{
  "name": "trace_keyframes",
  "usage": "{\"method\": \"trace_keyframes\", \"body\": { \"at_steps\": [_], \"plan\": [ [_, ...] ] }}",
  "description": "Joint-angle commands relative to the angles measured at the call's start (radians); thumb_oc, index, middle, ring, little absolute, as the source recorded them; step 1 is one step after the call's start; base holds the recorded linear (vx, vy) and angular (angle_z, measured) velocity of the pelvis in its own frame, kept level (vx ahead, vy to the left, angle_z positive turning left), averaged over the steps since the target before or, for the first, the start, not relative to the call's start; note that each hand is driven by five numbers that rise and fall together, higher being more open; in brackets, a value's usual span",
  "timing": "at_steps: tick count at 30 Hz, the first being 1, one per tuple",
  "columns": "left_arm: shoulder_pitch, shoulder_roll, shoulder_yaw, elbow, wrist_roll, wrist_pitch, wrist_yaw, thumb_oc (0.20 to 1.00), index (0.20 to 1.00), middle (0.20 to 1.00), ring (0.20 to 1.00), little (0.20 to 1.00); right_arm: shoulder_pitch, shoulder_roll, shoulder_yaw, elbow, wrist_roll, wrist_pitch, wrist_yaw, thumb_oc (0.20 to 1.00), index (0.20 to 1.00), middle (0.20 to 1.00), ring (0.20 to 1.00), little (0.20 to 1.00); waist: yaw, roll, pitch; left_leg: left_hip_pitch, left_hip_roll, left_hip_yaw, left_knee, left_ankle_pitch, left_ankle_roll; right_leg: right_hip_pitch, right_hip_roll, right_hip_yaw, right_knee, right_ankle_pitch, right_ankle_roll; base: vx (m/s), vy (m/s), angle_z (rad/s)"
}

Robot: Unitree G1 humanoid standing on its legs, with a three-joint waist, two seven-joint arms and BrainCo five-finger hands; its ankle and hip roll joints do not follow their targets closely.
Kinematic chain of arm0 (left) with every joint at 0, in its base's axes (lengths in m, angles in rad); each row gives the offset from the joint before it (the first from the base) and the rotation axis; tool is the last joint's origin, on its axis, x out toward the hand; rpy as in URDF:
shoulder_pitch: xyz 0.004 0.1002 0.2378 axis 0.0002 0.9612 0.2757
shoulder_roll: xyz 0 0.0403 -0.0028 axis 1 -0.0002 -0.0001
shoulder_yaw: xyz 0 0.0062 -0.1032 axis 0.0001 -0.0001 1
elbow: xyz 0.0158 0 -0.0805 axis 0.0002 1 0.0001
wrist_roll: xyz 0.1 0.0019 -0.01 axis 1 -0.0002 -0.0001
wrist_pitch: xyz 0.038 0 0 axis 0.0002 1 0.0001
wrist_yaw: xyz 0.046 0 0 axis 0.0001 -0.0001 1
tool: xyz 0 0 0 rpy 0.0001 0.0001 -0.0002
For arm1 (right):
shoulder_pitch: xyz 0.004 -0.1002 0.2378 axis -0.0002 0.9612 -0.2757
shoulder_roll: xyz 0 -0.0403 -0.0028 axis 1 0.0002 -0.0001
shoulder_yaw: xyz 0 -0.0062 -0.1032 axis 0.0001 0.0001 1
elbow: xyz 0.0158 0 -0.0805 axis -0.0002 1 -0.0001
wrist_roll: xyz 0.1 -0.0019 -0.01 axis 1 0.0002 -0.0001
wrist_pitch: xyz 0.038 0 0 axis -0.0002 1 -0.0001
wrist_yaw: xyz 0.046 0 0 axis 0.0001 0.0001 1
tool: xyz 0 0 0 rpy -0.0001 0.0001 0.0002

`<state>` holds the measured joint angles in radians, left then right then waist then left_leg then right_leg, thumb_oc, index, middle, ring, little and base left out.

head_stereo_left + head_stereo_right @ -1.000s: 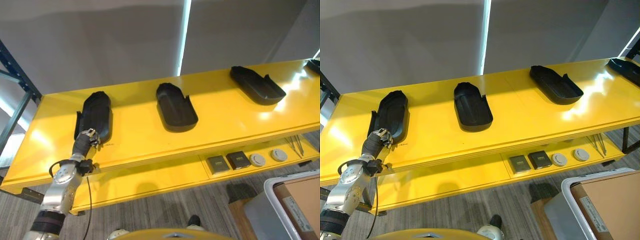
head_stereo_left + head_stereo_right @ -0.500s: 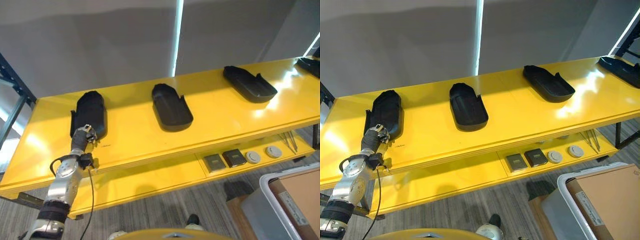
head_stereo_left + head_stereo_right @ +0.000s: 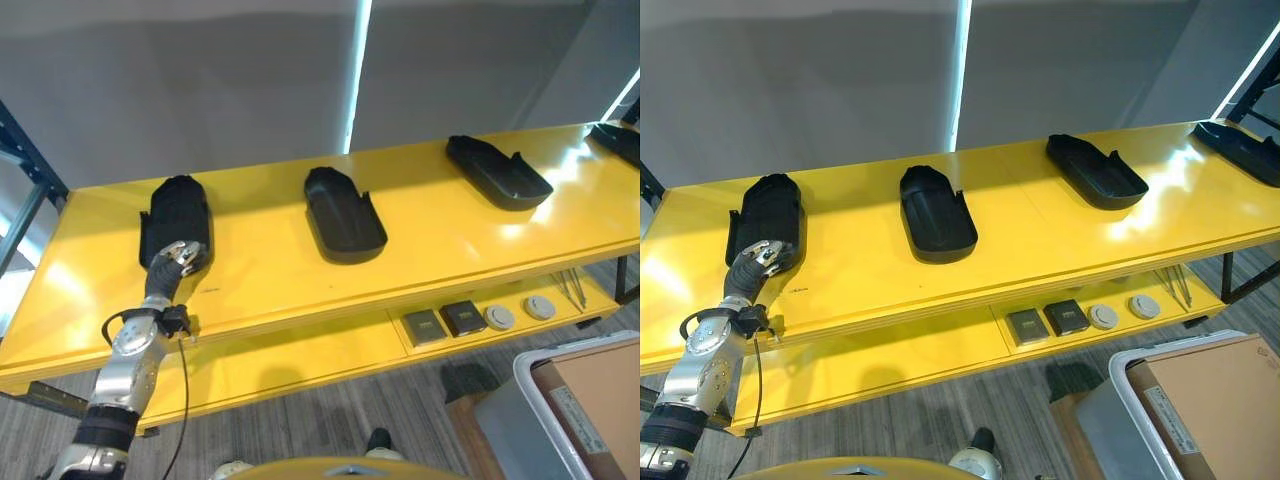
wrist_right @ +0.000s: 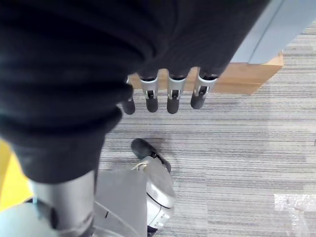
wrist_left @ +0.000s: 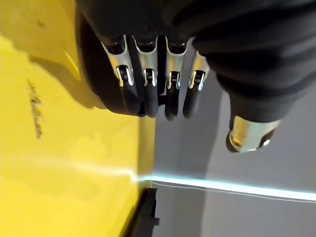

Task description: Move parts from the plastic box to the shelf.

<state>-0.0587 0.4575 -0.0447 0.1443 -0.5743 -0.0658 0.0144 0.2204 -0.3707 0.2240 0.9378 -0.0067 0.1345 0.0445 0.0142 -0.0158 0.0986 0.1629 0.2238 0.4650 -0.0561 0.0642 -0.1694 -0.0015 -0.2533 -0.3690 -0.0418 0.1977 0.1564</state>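
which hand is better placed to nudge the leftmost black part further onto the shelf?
Left. The left hand is already at the near end of the leftmost black part on the yellow shelf, fingers half-curled. The right hand hangs open over the carpet floor, away from the shelf.

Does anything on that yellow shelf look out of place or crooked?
Slightly: the leftmost black part, by the left hand, lies fairly straight, while the middle part and right part lie at a slant. Nothing looks spilled or damaged.
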Motion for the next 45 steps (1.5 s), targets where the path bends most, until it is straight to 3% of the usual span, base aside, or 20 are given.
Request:
{"method": "trace_keyframes", "body": {
  "at_steps": [1,9,12,14,16,19,20,21,23,24,25,27,30,31,32,37,39,41,42,45],
  "plan": [
    [-0.031,0.029,0.041,-0.117,0.002,-0.070,-0.068,1.000,1.000,1.000,1.000,1.000,-0.033,0.000,-0.004,0.010,-0.015,-0.009,-0.003,1.000,1.000,1.000,1.000,1.000,0.019,0.017,0.022,-0.080,0.030,-0.034,0.100,-0.047,0.060,0.091,-0.050,-0.008,0.087,-0.160,0.057,0.00,0.000,0.00],
    [0.030,0.059,0.085,-0.367,-0.109,-0.027,-0.292,1.000,1.000,1.000,1.000,1.000,-0.053,0.015,-0.001,0.038,-0.026,-0.017,-0.013,1.000,1.000,1.000,1.000,1.000,0.065,0.028,0.012,-0.081,0.020,-0.058,0.078,-0.036,0.059,0.108,-0.053,-0.036,0.076,-0.153,0.060,-0.03,0.010,0.10],
    [0.051,0.057,0.085,-0.407,-0.194,0.016,-0.333,1.000,1.000,1.000,1.000,1.000,-0.067,0.018,0.008,0.050,-0.030,-0.020,-0.013,1.000,1.000,1.000,1.000,1.000,0.082,0.031,0.008,-0.083,0.014,-0.067,0.068,-0.031,0.058,0.112,-0.054,-0.046,0.072,-0.150,0.063,-0.02,0.007,0.02],
    [0.074,0.044,0.079,-0.409,-0.223,0.010,-0.370,1.000,1.000,1.000,1.000,1.000,-0.073,0.019,0.016,0.053,-0.024,-0.017,-0.014,1.000,1.000,1.000,1.000,1.000,0.094,0.032,0.005,-0.085,0.010,-0.075,0.063,-0.029,0.060,0.114,-0.055,-0.051,0.070,-0.149,0.063,-0.03,0.004,0.12],
    [0.125,0.015,0.086,-0.411,-0.316,0.028,-0.339,1.000,1.000,1.000,1.000,1.000,-0.085,0.021,0.024,0.053,-0.022,-0.002,-0.010,1.000,1.000,1.000,1.000,1.000,0.117,0.031,0.005,-0.088,0.005,-0.091,0.058,-0.026,0.060,0.117,-0.054,-0.059,0.071,-0.150,0.060,-0.05,-0.003,0.16],
    [0.176,0.001,0.114,-0.409,-0.319,0.001,-0.302,1.000,1.000,1.000,1.000,1.000,-0.087,0.022,0.029,0.045,-0.026,0.016,-0.010,1.000,1.000,1.000,1.000,1.000,0.136,0.032,0.006,-0.089,0.001,-0.103,0.053,-0.023,0.059,0.125,-0.052,-0.070,0.066,-0.149,0.058,-0.05,0.001,0.14],
    [0.230,0.012,0.159,-0.391,-0.265,-0.061,-0.294,1.000,1.000,1.000,1.000,1.000,-0.087,0.019,0.028,0.042,-0.028,0.028,-0.006,1.000,1.000,1.000,1.000,1.000,0.159,0.032,0.006,-0.092,-0.004,-0.117,0.049,-0.020,0.061,0.129,-0.051,-0.079,0.065,-0.151,0.056,-0.05,-0.004,0.23],
    [0.246,0.020,0.178,-0.379,-0.258,-0.075,-0.311,1.000,1.000,1.000,1.000,1.000,-0.089,0.018,0.030,0.038,-0.027,0.034,-0.006,1.000,1.000,1.000,1.000,1.000,0.168,0.031,0.007,-0.094,-0.006,-0.123,0.049,-0.019,0.061,0.130,-0.051,-0.083,0.067,-0.153,0.055,-0.07,-0.006,0.16],
    [0.280,0.027,0.210,-0.371,-0.348,-0.003,-0.501,1.000,1.000,1.000,1.000,1.000,-0.114,0.011,0.037,0.056,-0.028,0.038,0.001,1.000,1.000,1.000,1.000,1.000,0.197,0.034,0.009,-0.100,-0.007,-0.137,0.047,-0.015,0.061,0.132,-0.050,-0.099,0.072,-0.159,0.051,-0.07,0.006,0.25],
    [0.296,0.023,0.217,-0.387,-0.408,0.073,-0.617,1.000,1.000,1.000,1.000,1.000,-0.130,0.005,0.039,0.073,-0.024,0.034,0.003,1.000,1.000,1.000,1.000,1.000,0.210,0.039,0.009,-0.103,-0.008,-0.141,0.045,-0.011,0.060,0.134,-0.050,-0.107,0.073,-0.159,0.050,-0.06,0.019,0.35],
    [0.299,0.022,0.218,-0.393,-0.424,0.093,-0.644,1.000,1.000,1.000,1.000,1.000,-0.133,0.004,0.040,0.076,-0.027,0.031,0.005,1.000,1.000,1.000,1.000,1.000,0.213,0.040,0.009,-0.103,-0.008,-0.143,0.044,-0.009,0.060,0.134,-0.050,-0.109,0.073,-0.159,0.050,-0.05,0.035,0.34],
    [0.304,0.001,0.201,-0.413,-0.544,0.208,-0.802,1.000,1.000,1.000,1.000,1.000,-0.156,-0.001,0.049,0.099,-0.026,0.013,0.002,1.000,1.000,1.000,1.000,1.000,0.228,0.050,0.007,-0.105,-0.012,-0.151,0.036,-0.002,0.060,0.137,-0.051,-0.117,0.076,-0.160,0.049,-0.05,0.054,0.34],
    [0.285,-0.029,0.165,-0.391,-0.628,0.269,-0.920,1.000,1.000,1.000,1.000,1.000,-0.181,-0.002,0.076,0.097,-0.030,0.016,0.015,1.000,1.000,1.000,1.000,1.000,0.230,0.051,-0.001,-0.100,-0.014,-0.149,0.023,0.005,0.059,0.136,-0.050,-0.118,0.080,-0.164,0.049,-0.01,0.033,0.18],
    [0.272,-0.037,0.137,-0.366,-0.624,0.272,-0.986,1.000,1.000,1.000,1.000,1.000,-0.188,0.000,0.092,0.100,-0.032,0.013,0.017,1.000,1.000,1.000,1.000,1.000,0.228,0.049,-0.004,-0.097,-0.012,-0.146,0.017,0.008,0.058,0.136,-0.048,-0.117,0.079,-0.166,0.049,0.01,0.015,0.07],
    [0.274,-0.048,0.115,-0.350,-0.595,0.300,-0.989,1.000,1.000,1.000,1.000,1.000,-0.199,-0.005,0.097,0.102,-0.037,0.018,0.029,1.000,1.000,1.000,1.000,1.000,0.227,0.048,-0.005,-0.098,-0.011,-0.147,0.013,0.012,0.055,0.134,-0.046,-0.114,0.077,-0.165,0.048,0.00,0.000,0.00],
    [0.331,-0.031,0.046,-0.119,-0.460,0.286,-0.923,1.000,1.000,1.000,1.000,1.000,-0.203,-0.035,0.114,0.068,-0.031,0.051,0.053,1.000,1.000,1.000,1.000,1.000,0.220,0.047,0.001,-0.097,-0.006,-0.142,0.004,0.018,0.053,0.126,-0.043,-0.106,0.081,-0.168,0.048,-0.01,-0.001,0.00],
    [0.389,-0.021,0.010,0.071,-0.372,0.260,-0.895,1.000,1.000,1.000,1.000,1.000,-0.199,-0.052,0.110,0.048,-0.019,0.067,0.061,1.000,1.000,1.000,1.000,1.000,0.221,0.047,0.008,-0.103,-0.007,-0.146,0.004,0.017,0.055,0.118,-0.044,-0.107,0.089,-0.172,0.047,-0.05,-0.002,-0.02],
    [0.437,-0.028,-0.020,0.276,-0.278,0.182,-0.927,1.000,1.000,1.000,1.000,1.000,-0.200,-0.063,0.094,0.068,-0.004,0.050,0.063,1.000,1.000,1.000,1.000,1.000,0.225,0.049,0.014,-0.108,-0.010,-0.152,0.004,0.016,0.058,0.113,-0.046,-0.108,0.095,-0.175,0.046,-0.05,0.006,-0.02],
    [0.450,-0.035,-0.020,0.324,-0.246,0.191,-0.908,1.000,1.000,1.000,1.000,1.000,-0.201,-0.064,0.083,0.082,-0.002,0.038,0.066,1.000,1.000,1.000,1.000,1.000,0.228,0.051,0.016,-0.109,-0.011,-0.153,0.004,0.016,0.059,0.112,-0.047,-0.109,0.095,-0.176,0.047,-0.03,0.008,0.05],
    [0.465,-0.063,-0.033,0.497,-0.120,0.129,-0.870,1.000,1.000,1.000,1.000,1.000,-0.216,-0.057,0.063,0.126,0.002,0.017,0.068,1.000,1.000,1.000,1.000,1.000,0.230,0.052,0.018,-0.106,-0.017,-0.155,0.001,0.012,0.063,0.111,-0.050,-0.109,0.098,-0.177,0.048,0.00,0.010,0.10]
  ]
}}
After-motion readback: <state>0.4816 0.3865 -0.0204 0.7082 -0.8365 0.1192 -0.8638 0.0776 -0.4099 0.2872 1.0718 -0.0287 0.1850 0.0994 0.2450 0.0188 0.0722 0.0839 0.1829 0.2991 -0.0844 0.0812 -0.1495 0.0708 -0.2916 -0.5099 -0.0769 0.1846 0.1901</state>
